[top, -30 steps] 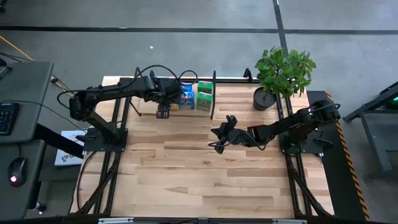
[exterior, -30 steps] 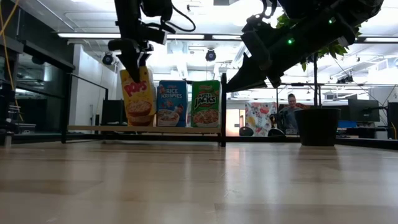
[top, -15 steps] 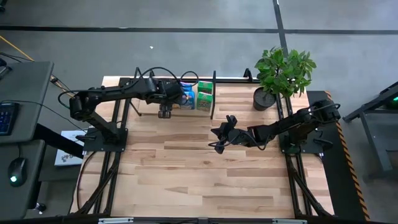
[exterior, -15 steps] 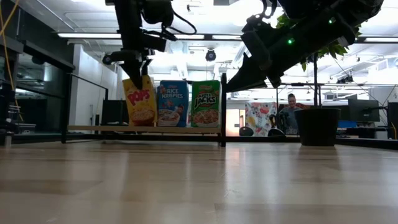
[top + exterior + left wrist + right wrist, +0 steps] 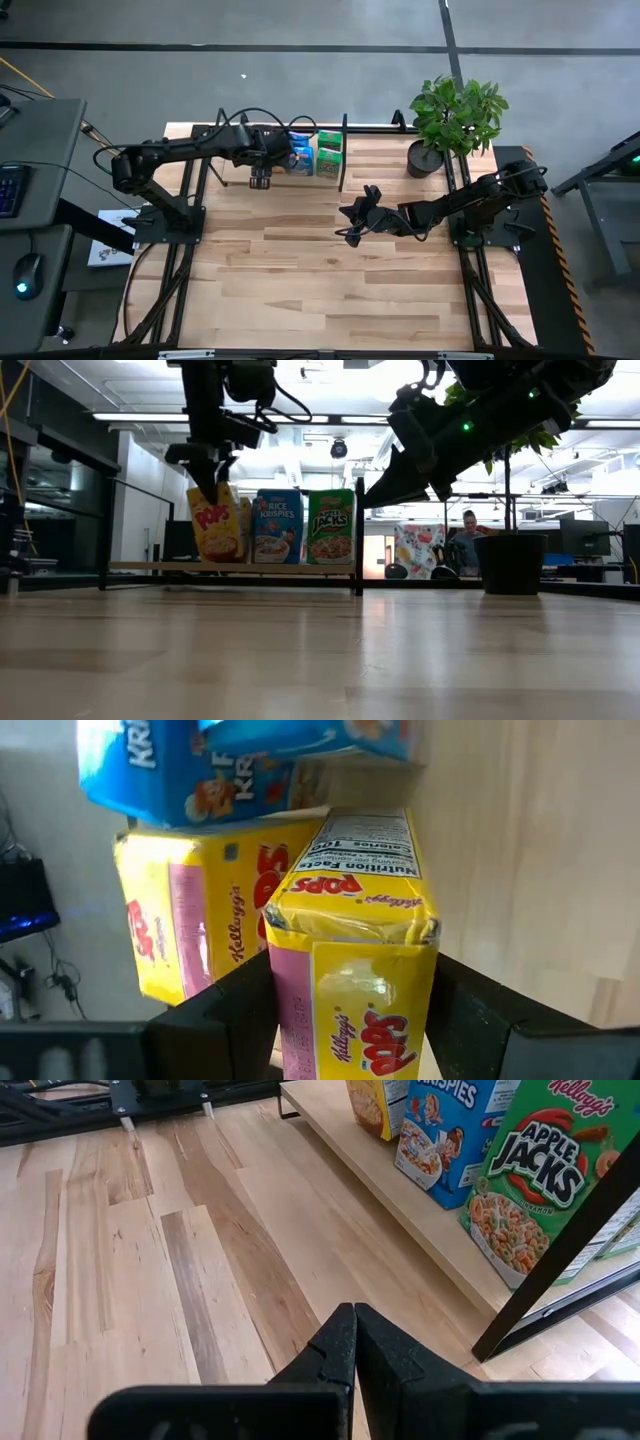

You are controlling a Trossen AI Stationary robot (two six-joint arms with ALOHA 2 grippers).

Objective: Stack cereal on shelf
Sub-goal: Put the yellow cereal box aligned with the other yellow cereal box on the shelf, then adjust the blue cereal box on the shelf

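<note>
Left end effector (image 5: 261, 180) sits in the upper middle of the high view, over the shelf (image 5: 300, 176) at the worktop's (image 5: 320, 270) far edge, with blue (image 5: 302, 155) and green (image 5: 329, 155) cereal boxes just to its right; the right end effector (image 5: 350, 222) hangs mid-frame over bare wood, and a potted plant (image 5: 455, 120) stands upper right. On to the low view: the left end effector (image 5: 207, 485) comes down from the top left, clamped on the top of a yellow Pops box (image 5: 216, 522) that tilts slightly over the shelf board (image 5: 230, 568), beside a Rice Krispies box (image 5: 276, 526) and an Apple Jacks box (image 5: 330, 526). Left wrist view: dark fingers (image 5: 235, 1010) grip the Pops box (image 5: 355, 960) on both sides, a second Pops box (image 5: 185, 920) just beside it. Right wrist view: the right end effector (image 5: 354, 1342) has its fingers pressed together, holding nothing, near the shelf's black divider (image 5: 560, 1250).
</note>
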